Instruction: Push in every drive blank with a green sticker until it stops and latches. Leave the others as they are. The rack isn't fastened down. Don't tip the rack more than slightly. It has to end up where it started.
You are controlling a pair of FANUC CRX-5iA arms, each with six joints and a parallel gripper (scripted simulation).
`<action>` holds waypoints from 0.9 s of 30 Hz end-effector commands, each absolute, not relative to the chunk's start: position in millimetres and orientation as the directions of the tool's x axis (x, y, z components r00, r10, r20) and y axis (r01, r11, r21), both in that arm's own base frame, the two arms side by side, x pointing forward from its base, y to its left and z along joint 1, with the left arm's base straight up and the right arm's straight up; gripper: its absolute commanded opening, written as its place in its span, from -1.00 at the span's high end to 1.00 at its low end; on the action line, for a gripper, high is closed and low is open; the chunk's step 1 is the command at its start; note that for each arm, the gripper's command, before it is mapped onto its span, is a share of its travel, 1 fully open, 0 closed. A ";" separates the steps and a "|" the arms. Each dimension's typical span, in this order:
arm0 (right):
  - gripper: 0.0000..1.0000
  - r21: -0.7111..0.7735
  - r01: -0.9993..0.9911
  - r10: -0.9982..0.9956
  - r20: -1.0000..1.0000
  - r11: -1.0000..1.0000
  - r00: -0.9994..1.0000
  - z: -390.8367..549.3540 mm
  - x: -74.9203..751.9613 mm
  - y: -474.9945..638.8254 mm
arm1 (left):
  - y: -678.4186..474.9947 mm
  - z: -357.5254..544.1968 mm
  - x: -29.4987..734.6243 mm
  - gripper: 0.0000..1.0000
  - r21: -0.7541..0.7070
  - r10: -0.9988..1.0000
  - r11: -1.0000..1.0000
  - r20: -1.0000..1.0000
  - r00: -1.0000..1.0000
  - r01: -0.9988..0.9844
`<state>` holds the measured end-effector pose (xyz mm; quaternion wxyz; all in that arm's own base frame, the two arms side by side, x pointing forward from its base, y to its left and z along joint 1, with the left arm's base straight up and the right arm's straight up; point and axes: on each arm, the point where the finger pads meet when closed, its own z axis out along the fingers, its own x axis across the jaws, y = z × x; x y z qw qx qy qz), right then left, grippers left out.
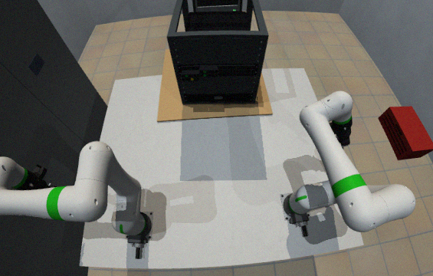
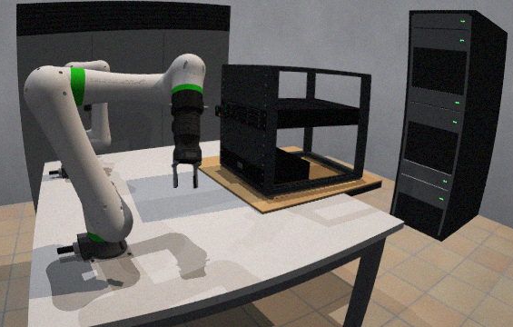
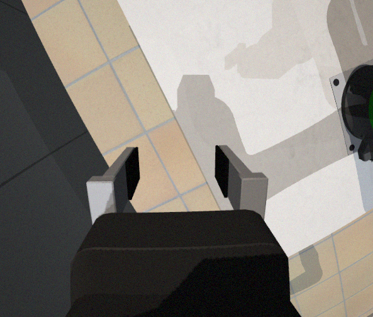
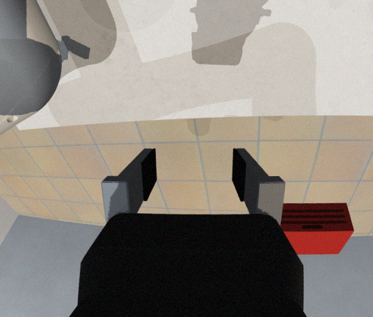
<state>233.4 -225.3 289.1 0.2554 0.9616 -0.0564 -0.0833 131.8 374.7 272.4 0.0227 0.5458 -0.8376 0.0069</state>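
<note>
The black rack [image 1: 218, 35] [image 2: 271, 136] stands upright on a tan board [image 1: 168, 113] [image 2: 256, 204]. A row of small dark drive fronts [image 1: 201, 71] [image 2: 242, 113] crosses its front; some stick out at the left in the top view. Small green spots and one yellow spot show there, but which blanks carry stickers is too small to tell. My left gripper [image 3: 177, 161] is open and empty, at the table's left edge, far from the rack. My right gripper [image 4: 194, 164] [image 2: 185, 177] is open and empty, pointing down, right of the rack in the top view. Neither touches the rack.
A dark cabinet [image 1: 28, 126] [image 3: 16, 153] stands close to the left gripper. A red box [image 1: 411, 130] [image 4: 319, 242] is beyond the table [image 1: 224, 230] [image 2: 238, 254] on the right. A tall server cabinet [image 2: 439, 73] stands behind the rack.
</note>
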 end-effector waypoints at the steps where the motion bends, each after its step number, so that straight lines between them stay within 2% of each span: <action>1: -1.00 0.440 0.060 -0.023 -0.180 -0.896 0.983 291.1 253.6 -210.0 | 385.6 276.0 121.3 -1.00 0.000 -0.859 0.511 0.040 -0.511 -0.860; 13: -1.00 0.284 0.383 0.320 -0.242 -0.879 0.916 293.7 305.1 -168.2 | 411.6 281.7 89.8 -1.00 -0.010 -0.679 0.734 0.027 -0.734 -0.679; 23: -1.00 0.139 0.669 0.634 -0.227 -0.731 0.740 295.0 356.0 -123.2 | 434.6 285.6 57.0 -1.00 -0.011 -0.468 0.883 0.014 -0.883 -0.469; 27: -1.00 0.115 0.716 0.686 -0.217 -0.689 0.695 295.1 365.6 -114.2 | 439.6 286.3 49.4 -1.00 -0.011 -0.418 0.908 0.012 -0.908 -0.418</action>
